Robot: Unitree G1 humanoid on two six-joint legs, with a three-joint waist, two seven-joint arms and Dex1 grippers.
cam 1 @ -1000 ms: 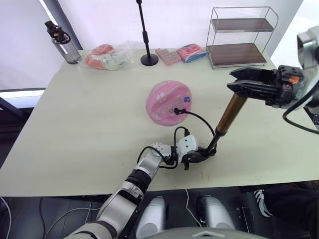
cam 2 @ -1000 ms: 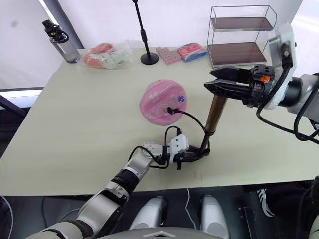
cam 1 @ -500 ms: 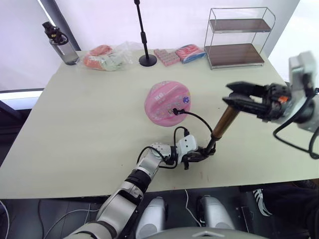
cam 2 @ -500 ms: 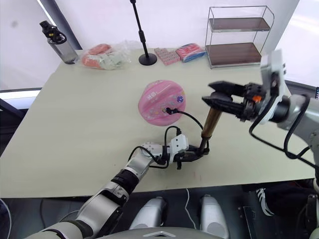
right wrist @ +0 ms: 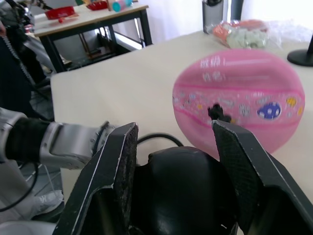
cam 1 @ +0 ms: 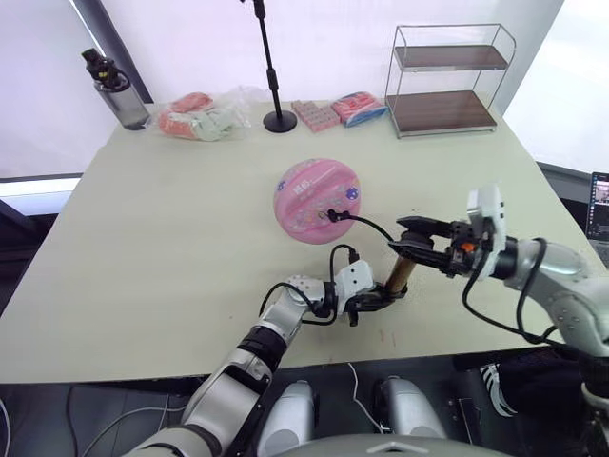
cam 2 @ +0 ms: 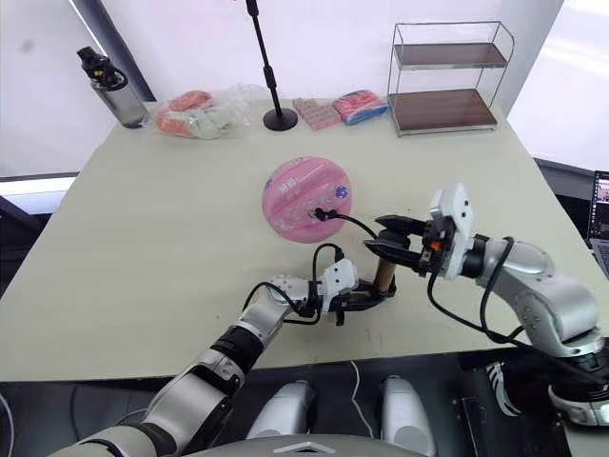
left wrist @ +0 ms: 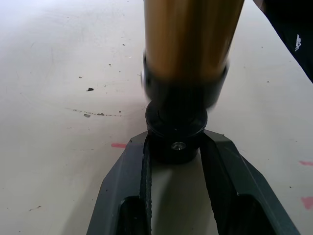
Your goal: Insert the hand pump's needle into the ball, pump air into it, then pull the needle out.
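From the left eye view, the big change is at the right pincer: a second ago it was up high with the handle drawn out, and now it has come down close above the left pincer, so the hand pump shows only a short stub of gold barrel. To my mind that is a downstroke just finished, one push of air gone in. The ball sits near the middle of the surface, just beyond the pump, and looks about as round as it did. The black hose loops from the pump's foot to the ball, where the needle is seated, so the pulling-out is not yet done.

In the right eye view the wire rack stands far behind the ball at the back edge; both its shelves look bare. A clear bag back there holds orange and pale things (I cannot tell what), with a bottle beside it.

The left wrist view shows that pincer closed narrow on the pump's black base cap, pinning it to the surface.

The right wrist view shows its two fingers set apart on either side of the black handle knob, holding it, with the ball beyond.
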